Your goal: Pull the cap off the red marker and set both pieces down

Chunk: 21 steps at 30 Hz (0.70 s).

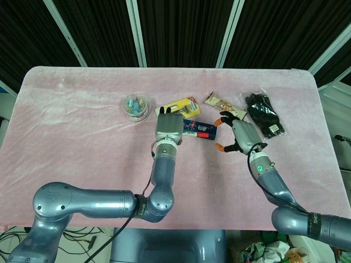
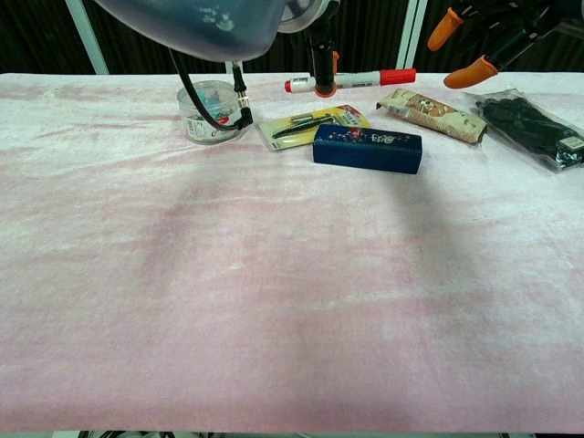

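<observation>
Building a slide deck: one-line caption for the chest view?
Left robot hand holds the capped red marker above the pink table, right robot hand open nearby.

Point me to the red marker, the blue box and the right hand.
red marker (image 2: pixel 351 80), chest view, on its white barrel.
blue box (image 2: pixel 367 149), chest view, on its front face.
right hand (image 1: pixel 243 137), head view, on the back of the hand.

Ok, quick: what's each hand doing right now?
Left hand: holding the red marker above the table.
Right hand: open, fingers spread, holding nothing.
</observation>
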{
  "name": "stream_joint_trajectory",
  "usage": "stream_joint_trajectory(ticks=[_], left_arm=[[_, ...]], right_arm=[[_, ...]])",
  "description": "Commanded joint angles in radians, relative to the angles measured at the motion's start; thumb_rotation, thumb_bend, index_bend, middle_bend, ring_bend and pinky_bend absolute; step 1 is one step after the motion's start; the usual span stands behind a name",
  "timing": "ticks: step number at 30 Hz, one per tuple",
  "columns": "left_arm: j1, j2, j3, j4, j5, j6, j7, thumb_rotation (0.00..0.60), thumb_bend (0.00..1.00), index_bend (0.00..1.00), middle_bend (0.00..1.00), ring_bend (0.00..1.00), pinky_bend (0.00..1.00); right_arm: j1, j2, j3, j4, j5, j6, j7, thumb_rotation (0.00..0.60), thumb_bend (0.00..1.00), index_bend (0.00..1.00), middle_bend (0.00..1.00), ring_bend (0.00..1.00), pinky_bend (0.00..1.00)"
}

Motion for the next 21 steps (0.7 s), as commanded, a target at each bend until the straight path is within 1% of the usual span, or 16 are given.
stream_joint_trajectory(ticks=[1, 13, 21], left_arm=[[0.001, 0.000, 0.000, 0.001, 0.000, 0.001, 0.000, 0.600, 0.55, 0.73, 0.31, 0.07, 0.06], [0.003, -0.006, 0.000, -0.009, 0.013, 0.003, -0.023, 0.600, 0.55, 0.73, 0.31, 0.07, 0.06], [0.006, -0.014, 0.001, 0.005, 0.006, -0.008, -0.030, 0.600, 0.55, 0.73, 0.31, 0.07, 0.06]], right_arm=[[0.001, -0.003, 0.001, 0.003, 0.004, 0.003, -0.002, 0.600, 0.15, 0.36, 0.12, 0.19, 0.25], [0.006, -0.017, 0.007, -0.005, 0.015, 0.007, -0.006, 0.600, 0.15, 0.36, 0.12, 0.20, 0.25], [0.021, -0.052, 0.015, 0.009, 0.058, 0.020, -0.017, 0.600, 0.15, 0.38, 0.12, 0.20, 0.25]])
